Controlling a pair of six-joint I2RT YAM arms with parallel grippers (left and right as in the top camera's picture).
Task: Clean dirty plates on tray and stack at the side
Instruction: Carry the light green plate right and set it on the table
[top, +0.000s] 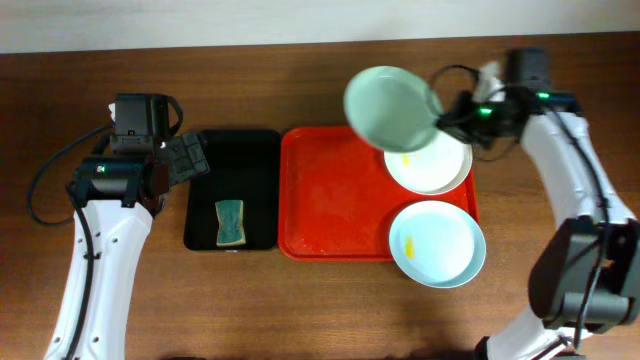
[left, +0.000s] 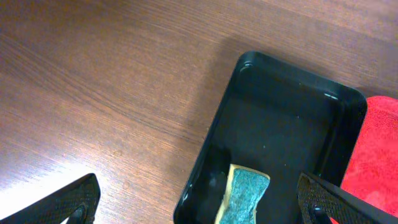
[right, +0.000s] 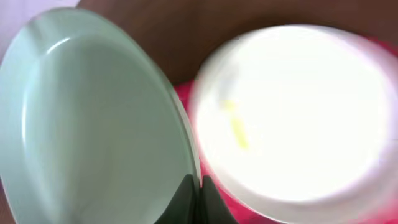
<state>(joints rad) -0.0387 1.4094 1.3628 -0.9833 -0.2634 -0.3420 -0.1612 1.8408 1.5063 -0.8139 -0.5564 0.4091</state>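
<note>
The left gripper (top: 195, 157) hangs with its jaws spread wide and empty, over the table (top: 300, 300) just beside the back left corner of the black tray (top: 255, 160). A green sponge (top: 231, 222) lies near that tray's front edge. To its right, touching or nearly so, sits the red tray (top: 330, 200); its left half is bare. The pale green plate (top: 392, 106) is lifted and tilted above the red tray's back edge, its rim pinched by the closed right gripper (top: 447, 120). The white plate (top: 440, 170) lies in the tray's back right corner, the pale blue plate (top: 440, 245) in the front right corner, overhanging the rim. Both carry a yellow smear.
</note>
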